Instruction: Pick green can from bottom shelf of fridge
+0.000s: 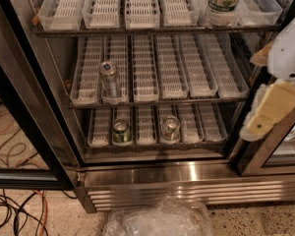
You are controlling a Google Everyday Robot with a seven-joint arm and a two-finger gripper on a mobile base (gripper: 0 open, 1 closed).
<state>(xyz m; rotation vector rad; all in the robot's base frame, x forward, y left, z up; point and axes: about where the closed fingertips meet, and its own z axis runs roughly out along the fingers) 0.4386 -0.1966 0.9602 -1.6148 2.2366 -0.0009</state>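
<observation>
Tool (263, 107) right of slatted bottom shelf (143, 126)

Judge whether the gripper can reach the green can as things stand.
Probably yes: the gripper hangs upper right, outside the open fridge; the green can sits at the front of the bottom shelf, nothing before it.

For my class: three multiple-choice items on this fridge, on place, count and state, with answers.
1. In which lane of the bottom shelf is the green can? A leftmost B second from left C rightmost
2. How many cans stand on that shelf? A one B two C four
3. The pincer is A gripping a can B on the floor C outside, right of the shelves
Answers: 1B, one empty lane to its left; 2B, green plus silver-grey can; 3C, it hangs beside the fridge's right frame.
</observation>
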